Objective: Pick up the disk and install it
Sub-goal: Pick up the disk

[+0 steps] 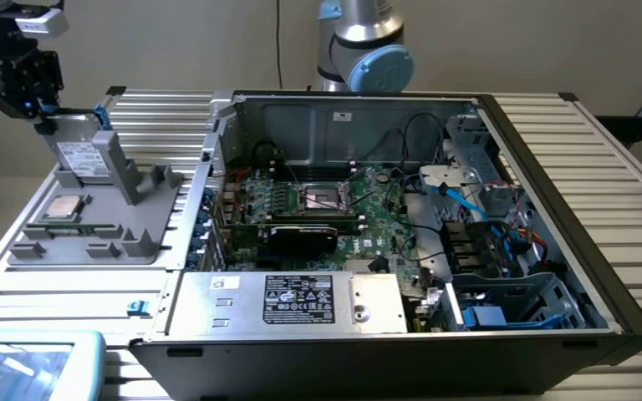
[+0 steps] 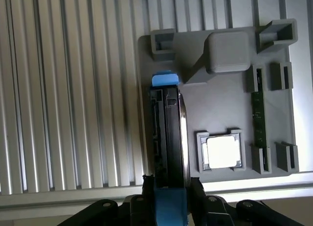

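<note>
Gripper (image 1: 44, 124) pinches the blue top edge of the upright disk (image 1: 79, 157).
With so narrow a hold, the disk may tilt under the gripper and catch in the grey holder (image 1: 70, 244) below.

light: bright, even | glare: processor chip (image 2: 222, 152) | shadows: soft, short

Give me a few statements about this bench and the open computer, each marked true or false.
1. The black metal computer case lies open, its green motherboard showing. True.
2. The silver-grey metal hard drive in its blue plastic carrier stands on edge in the grey plastic fixture tray. True.
3. The small square silver processor chip lies inside the case. False: it sits in the tray, beside the drive.
4. The gripper hangs over the motherboard. False: it is at the drive's upper end.
</note>
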